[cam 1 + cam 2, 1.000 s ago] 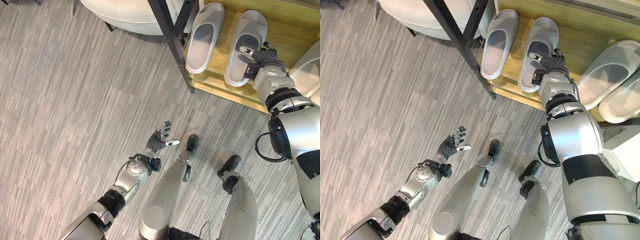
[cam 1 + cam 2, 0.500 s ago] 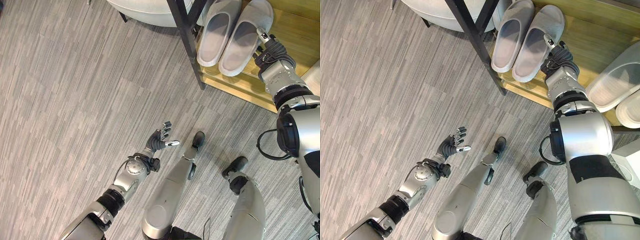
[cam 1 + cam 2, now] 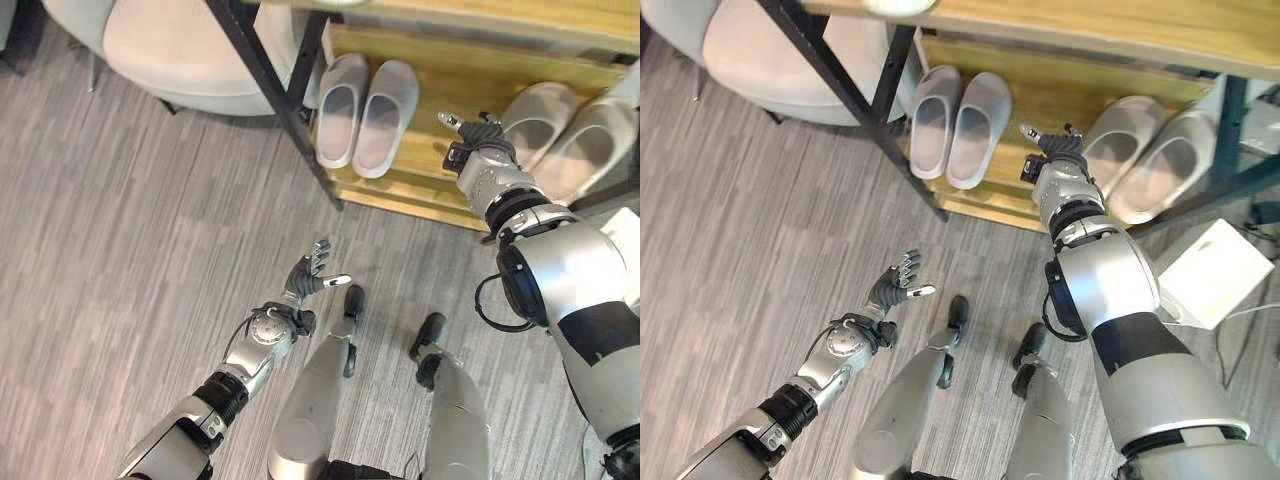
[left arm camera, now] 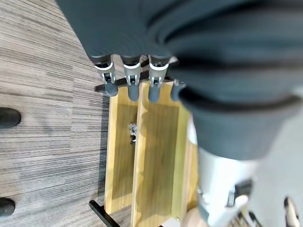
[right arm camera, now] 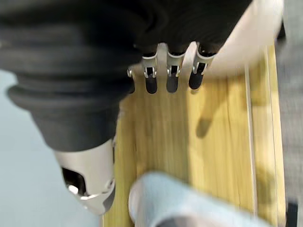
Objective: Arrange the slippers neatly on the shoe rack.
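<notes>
A pair of grey slippers lies side by side on the wooden shoe rack's lower shelf (image 3: 402, 196): the left slipper (image 3: 340, 110) and the right slipper (image 3: 383, 118), toes pointing inward. A second grey pair (image 3: 560, 135) lies further right on the same shelf. My right hand (image 3: 476, 137) hovers over the bare wood between the two pairs, open and holding nothing; its straight fingers (image 5: 172, 81) point along the shelf boards. My left hand (image 3: 311, 276) stays open, low above the floor in front of the rack.
A black metal rack leg (image 3: 280, 110) slants down at the shelf's left end. A pale cushioned seat (image 3: 190, 50) stands behind it on the left. A white box (image 3: 1215, 270) sits on the floor at the right. The rack's upper board (image 3: 1090, 30) overhangs the slippers.
The camera has shifted. My right hand has come off the right slipper of the left pair and moved right to the bare shelf. That slipper now lies tight beside its mate.
</notes>
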Tool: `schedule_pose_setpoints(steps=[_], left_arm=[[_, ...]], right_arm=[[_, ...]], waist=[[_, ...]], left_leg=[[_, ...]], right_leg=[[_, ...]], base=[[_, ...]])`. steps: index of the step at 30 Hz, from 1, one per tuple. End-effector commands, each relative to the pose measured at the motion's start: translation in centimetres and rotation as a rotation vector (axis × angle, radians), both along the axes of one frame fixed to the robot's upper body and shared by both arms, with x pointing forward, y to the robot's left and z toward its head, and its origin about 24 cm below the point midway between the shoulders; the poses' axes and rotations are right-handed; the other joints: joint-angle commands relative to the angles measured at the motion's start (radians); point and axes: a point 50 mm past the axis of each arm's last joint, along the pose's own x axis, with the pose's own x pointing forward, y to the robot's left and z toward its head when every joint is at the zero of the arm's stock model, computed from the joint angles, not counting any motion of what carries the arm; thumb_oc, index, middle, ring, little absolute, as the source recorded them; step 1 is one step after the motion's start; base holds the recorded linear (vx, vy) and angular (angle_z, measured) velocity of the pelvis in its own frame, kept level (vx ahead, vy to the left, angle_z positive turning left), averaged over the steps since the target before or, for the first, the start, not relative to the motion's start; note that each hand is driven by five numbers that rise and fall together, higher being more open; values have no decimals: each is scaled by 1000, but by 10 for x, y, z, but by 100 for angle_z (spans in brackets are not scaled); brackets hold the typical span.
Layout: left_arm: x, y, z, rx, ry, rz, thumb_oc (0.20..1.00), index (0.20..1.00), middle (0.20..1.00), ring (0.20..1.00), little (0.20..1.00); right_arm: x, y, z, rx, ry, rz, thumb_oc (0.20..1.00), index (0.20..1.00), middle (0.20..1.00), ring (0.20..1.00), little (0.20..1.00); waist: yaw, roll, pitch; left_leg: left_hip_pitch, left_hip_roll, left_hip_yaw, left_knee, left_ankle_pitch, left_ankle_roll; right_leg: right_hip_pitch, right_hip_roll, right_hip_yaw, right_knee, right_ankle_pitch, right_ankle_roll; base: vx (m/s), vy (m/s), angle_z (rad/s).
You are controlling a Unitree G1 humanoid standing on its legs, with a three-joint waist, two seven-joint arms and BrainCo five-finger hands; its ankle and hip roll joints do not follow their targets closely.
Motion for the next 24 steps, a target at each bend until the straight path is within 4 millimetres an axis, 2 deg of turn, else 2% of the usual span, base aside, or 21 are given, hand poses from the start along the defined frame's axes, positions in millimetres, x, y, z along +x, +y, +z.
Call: schedule_pose_setpoints(steps=[1, 3, 4, 5, 7, 9, 10, 13, 15, 16, 17, 19, 21, 22, 23, 24], left_arm=[[2, 0, 1, -11, -27, 5, 1000, 1000, 1000, 1000, 1000], [0, 2, -6, -10, -2, 2, 1000, 1000, 1000, 1000, 1000], [-5, 3, -16, 7, 39, -18, 1000, 1000, 1000, 1000, 1000], [-8, 2, -21, 23, 64, -55, 1000, 1000, 1000, 1000, 1000], [-20, -3, -35, 63, 122, -142, 1000, 1000, 1000, 1000, 1000], [-30, -4, -46, 96, 170, -190, 1000, 1000, 1000, 1000, 1000], [-37, -6, -56, 128, 217, -235, 1000, 1000, 1000, 1000, 1000], [-46, -9, -68, 240, 275, -360, 1000, 1000, 1000, 1000, 1000], [-49, -18, -70, 356, 271, -484, 1000, 1000, 1000, 1000, 1000], [-49, -18, -70, 356, 271, -484, 1000, 1000, 1000, 1000, 1000], [-50, -25, -70, 410, 259, -555, 1000, 1000, 1000, 1000, 1000], [-50, -45, -62, 470, 202, -710, 1000, 1000, 1000, 1000, 1000], [-53, -75, -37, 350, 125, -877, 1000, 1000, 1000, 1000, 1000], [-53, -74, -36, 349, 127, -878, 1000, 1000, 1000, 1000, 1000], [-54, -87, -21, 288, 77, -937, 1000, 1000, 1000, 1000, 1000], [-47, -102, 21, 113, -25, -970, 1000, 1000, 1000, 1000, 1000]], right_arm=[[1, 4, -1, -48, -47, 38, 1000, 1000, 1000, 1000, 1000], [0, 23, -26, -79, -41, 128, 1000, 1000, 1000, 1000, 1000], [-7, 48, -55, -85, -54, 278, 1000, 1000, 1000, 1000, 1000], [-15, 60, -74, -88, -60, 385, 1000, 1000, 1000, 1000, 1000], [-40, 76, -113, -104, -59, 571, 1000, 1000, 1000, 1000, 1000], [-63, 80, -141, -102, -32, 636, 1000, 1000, 1000, 1000, 1000], [-86, 89, -167, -93, 18, 694, 1000, 1000, 1000, 1000, 1000], [-113, 81, -195, -93, 98, 724, 1000, 1000, 1000, 1000, 1000], [-127, 61, -214, -80, 169, 673, 1000, 1000, 1000, 1000, 1000], [-127, 61, -214, -80, 169, 672, 1000, 1000, 1000, 1000, 1000], [-136, 53, -225, -47, 206, 648, 1000, 1000, 1000, 1000, 1000], [-148, 39, -239, -33, 266, 633, 1000, 1000, 1000, 1000, 1000], [-165, 21, -257, -4, 338, 592, 1000, 1000, 1000, 1000, 1000], [-165, 21, -257, -3, 338, 592, 1000, 1000, 1000, 1000, 1000], [-169, 16, -260, -4, 355, 576, 1000, 1000, 1000, 1000, 1000], [-179, 10, -269, -10, 400, 566, 1000, 1000, 1000, 1000, 1000]], waist=[[26, -15, -8], [4, -30, -29], [-22, -46, -55], [-37, -54, -70], [-74, -65, -110], [-104, -69, -148], [-131, -72, -179], [-178, -72, -226], [-205, -66, -252], [-205, -67, -253], [-220, -64, -266], [-244, -59, -285], [-279, -53, -312], [-277, -53, -311], [-286, -51, -320], [-303, -46, -339]], left_leg=[[60, -3, -78, 18, -71, -8], [97, 6, -66, -6, -63, -11], [136, 16, -52, -38, -56, -14], [156, 21, -44, -54, -51, -17], [208, 27, -25, -104, -37, -26], [255, 36, -7, -142, -31, -31], [302, 44, 10, -171, -32, -33], [367, 53, 49, -211, -35, -38], [404, 57, 68, -226, -46, -40], [402, 57, 68, -227, -43, -39], [416, 58, 77, -230, -49, -39], [438, 60, 92, -230, -62, -39], [462, 62, 114, -230, -75, -35], [464, 62, 116, -230, -76, -35], [472, 61, 122, -230, -81, -34], [489, 61, 136, -230, -88, -33]], right_leg=[[101, -8, 14, -66, 15, 55], [134, 2, 23, -100, 32, 59], [168, 14, 33, -138, 48, 61], [185, 18, 36, -160, 55, 63], [230, 31, 43, -219, 79, 74], [267, 41, 51, -264, 94, 81], [300, 51, 65, -295, 104, 87], [345, 65, 92, -340, 117, 94], [375, 73, 103, -361, 115, 98], [373, 72, 104, -362, 118, 98], [384, 74, 112, -371, 121, 101], [400, 78, 127, -383, 120, 102], [416, 81, 150, -395, 119, 105], [418, 82, 151, -396, 120, 105], [425, 83, 157, -401, 121, 107], [438, 83, 169, -412, 124, 109]], base=[[0, 0, 0], [32, -15, -1], [89, -12, -6], [105, -9, -15], [107, -7, -33], [128, -15, -26], [142, -17, -34], [113, -9, -50], [84, -6, -47], [75, 0, -23], [61, 0, -17], [90, 1, -14], [93, -2, -21], [86, -3, -32], [100, -16, -43], [99, -16, -32]])
